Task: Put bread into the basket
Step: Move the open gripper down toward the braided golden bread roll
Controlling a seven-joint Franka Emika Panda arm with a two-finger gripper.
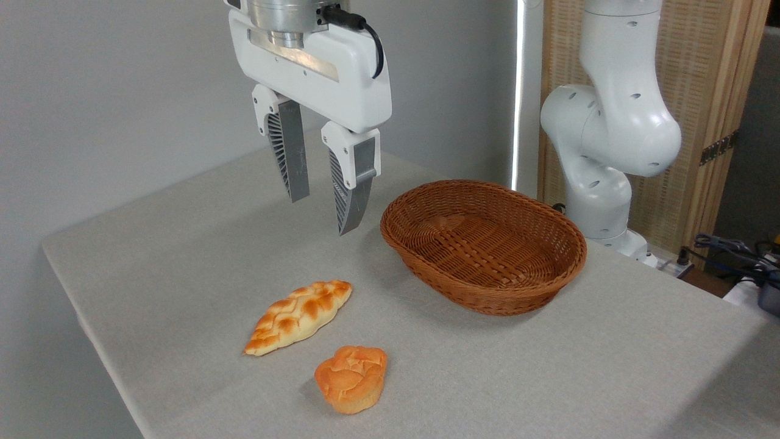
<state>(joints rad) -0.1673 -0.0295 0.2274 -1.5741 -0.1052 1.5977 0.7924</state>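
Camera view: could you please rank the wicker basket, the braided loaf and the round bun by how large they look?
1. wicker basket
2. braided loaf
3. round bun, though nearest the camera

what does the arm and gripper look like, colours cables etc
The gripper has a glossy white boxy body, a silver metal flange above it and a black cable plugged in on top. Its two fingers are grey, ribbed and tapered. The arm is white with rounded joints.
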